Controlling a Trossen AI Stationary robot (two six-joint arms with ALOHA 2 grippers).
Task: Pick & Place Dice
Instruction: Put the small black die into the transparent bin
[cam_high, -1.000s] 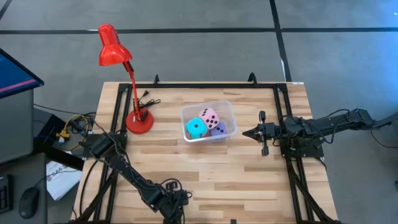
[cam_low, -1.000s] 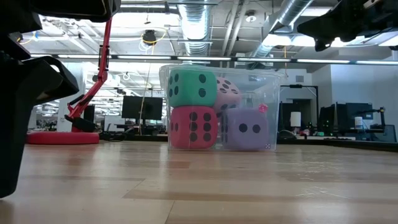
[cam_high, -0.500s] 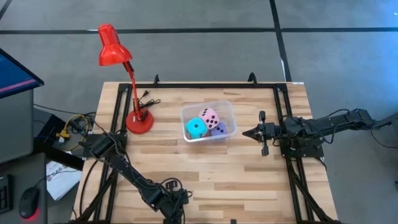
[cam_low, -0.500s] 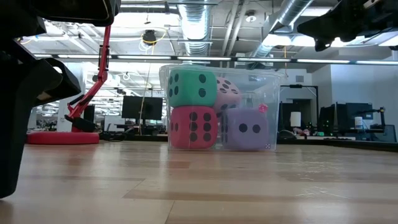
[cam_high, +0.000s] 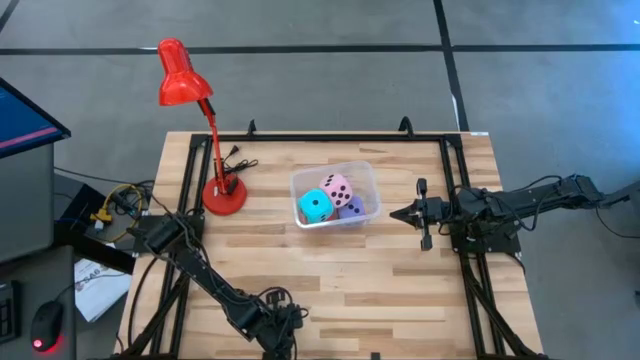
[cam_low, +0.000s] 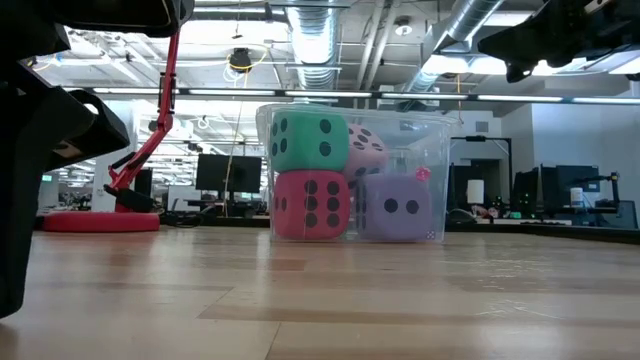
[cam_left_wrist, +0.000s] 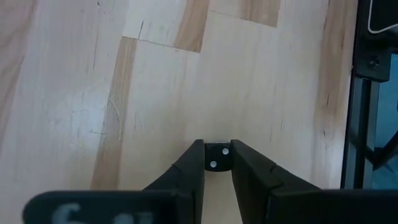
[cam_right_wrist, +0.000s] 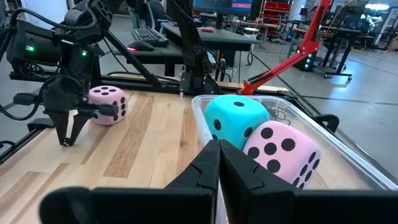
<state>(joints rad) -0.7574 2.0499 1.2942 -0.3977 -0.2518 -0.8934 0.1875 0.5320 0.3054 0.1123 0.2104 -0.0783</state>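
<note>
The left gripper (cam_high: 279, 330) hangs low over the table's (cam_high: 340, 285) front edge, its jaws drawn in from a second ago to a narrow gap with a small black die between them, as the left wrist view (cam_left_wrist: 216, 149) shows over bare wood. The right gripper (cam_high: 392, 213) has not moved: it hovers just right of the bin, pointing at it, fingers pressed together and empty (cam_right_wrist: 219, 144). The red lamp (cam_high: 183, 75) stands where it did at the back left. The clear bin (cam_high: 334, 167) sits at mid-table, also unchanged, with four dice inside: the cyan die (cam_high: 316, 207) stacked on the red die (cam_low: 310, 205), and a pink die (cam_high: 337, 189) on top beside the lavender die (cam_low: 398, 208). The second pink die (cam_right_wrist: 107, 104) lies on the table near the front edge, just beside the left gripper; whether they touch cannot be told.
</note>
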